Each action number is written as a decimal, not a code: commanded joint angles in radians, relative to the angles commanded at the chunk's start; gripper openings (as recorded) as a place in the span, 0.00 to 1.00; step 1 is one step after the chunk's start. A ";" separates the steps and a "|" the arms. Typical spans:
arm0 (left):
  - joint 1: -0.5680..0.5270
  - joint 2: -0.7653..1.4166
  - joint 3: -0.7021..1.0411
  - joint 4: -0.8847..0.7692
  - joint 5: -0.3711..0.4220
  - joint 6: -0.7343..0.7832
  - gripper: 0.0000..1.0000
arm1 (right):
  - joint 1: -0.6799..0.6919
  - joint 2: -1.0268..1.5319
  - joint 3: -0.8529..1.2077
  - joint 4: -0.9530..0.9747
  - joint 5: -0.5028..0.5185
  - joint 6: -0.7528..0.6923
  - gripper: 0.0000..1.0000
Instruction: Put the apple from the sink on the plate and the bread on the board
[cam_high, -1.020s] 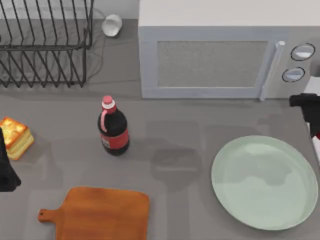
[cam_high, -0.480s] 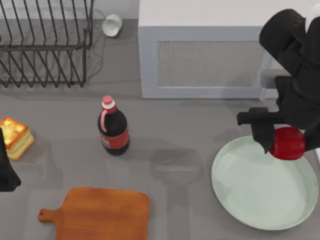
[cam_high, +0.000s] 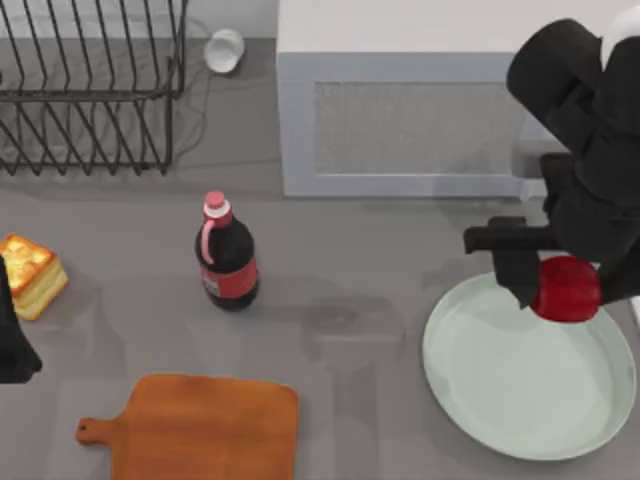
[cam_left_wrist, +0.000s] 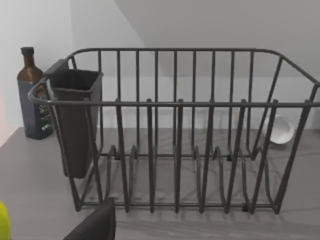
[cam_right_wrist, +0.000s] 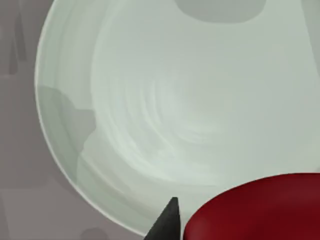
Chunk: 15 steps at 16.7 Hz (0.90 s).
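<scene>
Your right gripper (cam_high: 562, 290) grips the apple (cam_high: 566, 288) above the plate's (cam_high: 470, 380) far right rim, plate bare | bread (cam_high: 30, 272) far left, beside parked left arm (cam_high: 12, 335), claw state unclear | board (cam_high: 205, 428) near-left, bare

A wire dish rack (cam_high: 90, 85) stands at the table's far left, with a small white cup (cam_high: 224, 50) just beside its right end. A box-shaped white microwave (cam_high: 410, 110) sits far right of centre. A dark cola bottle with a red cap (cam_high: 226, 258) stands upright mid-table, in front of the gap between rack and microwave. The small square block of toasted bread (cam_high: 32, 274) lies at the left edge, beside the parked left arm. The rectangular wooden cutting board (cam_high: 205, 428) lies at the near edge, left of centre. The large round pale plate (cam_high: 500, 390) sits near right; above its far rim the right gripper (cam_high: 560, 285) holds the small round red apple (cam_high: 566, 290).
</scene>
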 joint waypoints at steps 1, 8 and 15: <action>0.000 0.000 0.000 0.000 0.000 0.000 1.00 | 0.000 0.000 0.000 0.000 0.000 0.000 0.15; 0.000 0.000 0.000 0.000 0.000 0.000 1.00 | 0.000 0.000 0.000 0.000 0.000 0.000 0.68; 0.000 0.000 0.000 0.000 0.000 0.000 1.00 | 0.000 0.000 0.000 0.000 0.000 0.000 1.00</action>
